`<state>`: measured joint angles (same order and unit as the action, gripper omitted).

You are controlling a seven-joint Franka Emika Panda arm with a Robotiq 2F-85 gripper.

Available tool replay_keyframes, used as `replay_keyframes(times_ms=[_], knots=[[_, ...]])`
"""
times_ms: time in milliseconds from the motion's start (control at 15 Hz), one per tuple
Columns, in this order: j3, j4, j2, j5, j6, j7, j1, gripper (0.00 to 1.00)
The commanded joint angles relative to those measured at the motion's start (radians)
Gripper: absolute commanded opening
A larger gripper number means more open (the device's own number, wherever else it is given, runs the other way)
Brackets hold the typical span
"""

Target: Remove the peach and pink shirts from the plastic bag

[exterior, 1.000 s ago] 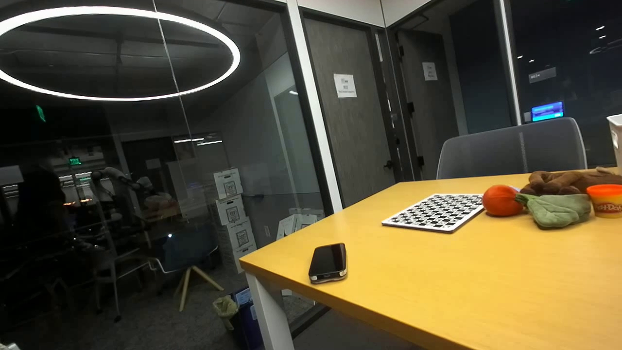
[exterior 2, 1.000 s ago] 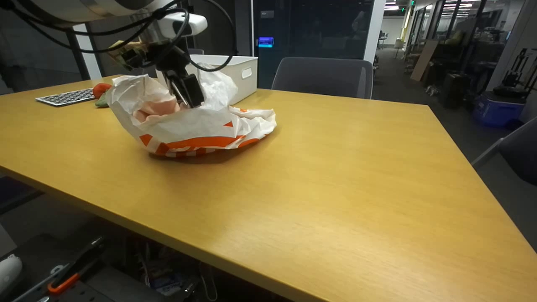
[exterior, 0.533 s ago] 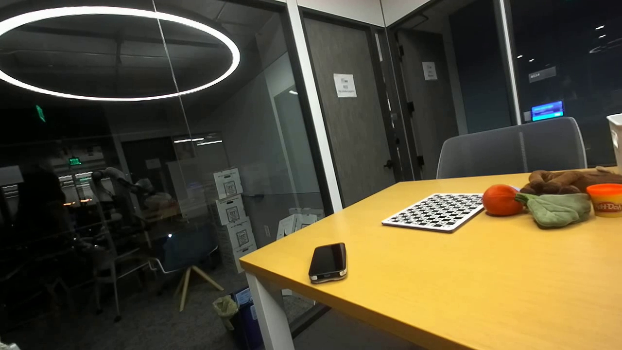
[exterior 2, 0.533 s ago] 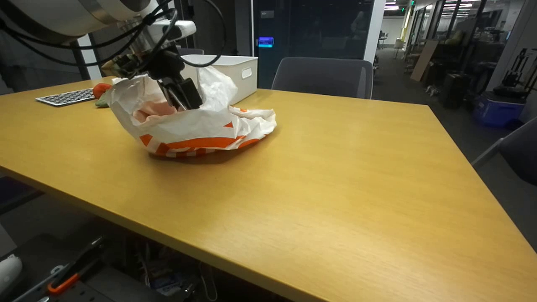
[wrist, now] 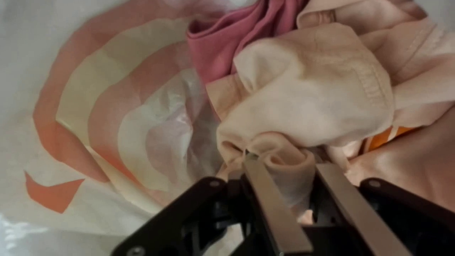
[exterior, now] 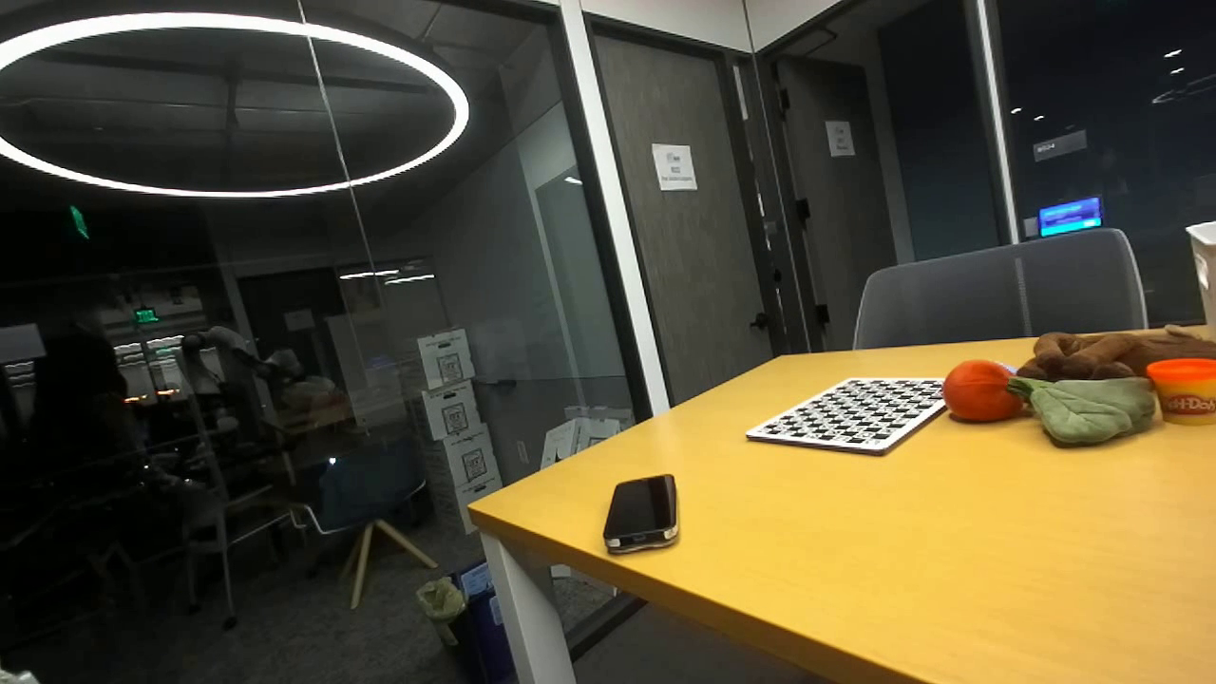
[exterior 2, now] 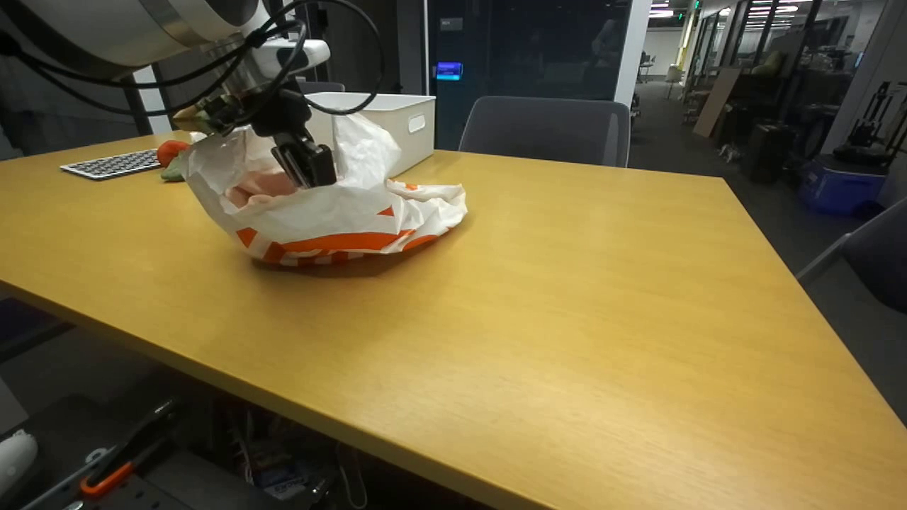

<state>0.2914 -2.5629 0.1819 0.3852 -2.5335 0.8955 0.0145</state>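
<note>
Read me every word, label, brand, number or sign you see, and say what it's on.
"Doh", likely Play-Doh, on the yellow tub; preceding letters unclear.
Too small or blurred to read:
door papers
gray plate
blue screen
green signs
stacked boxes
bin label
white label under the table
Plastic bag: no lettering I can make out.

In an exterior view, the bag (exterior 2: 333,212) bunches up just right of the pincer (exterior 2: 313,183), with the white bin (exterior 2: 419,134) behind; bare counter (exterior 2: 602,283) stretches farther right. In the wrist view, the peach shirt (wrist: 309,96) crowds between and ahead of the fingers (wrist: 274,206). To its left, inside the bag, room seems free, though blur hides its depth.
</note>
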Motion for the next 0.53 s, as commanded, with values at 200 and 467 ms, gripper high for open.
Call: replay_keyframes(times_ms=[200,467], knots=[[-0.081,0.040,0.031,-0.265,0.115,-0.360,-0.119,0.01],[-0.180,0.076,0.125,-0.474,0.312,-0.667,-0.235,0.02]])
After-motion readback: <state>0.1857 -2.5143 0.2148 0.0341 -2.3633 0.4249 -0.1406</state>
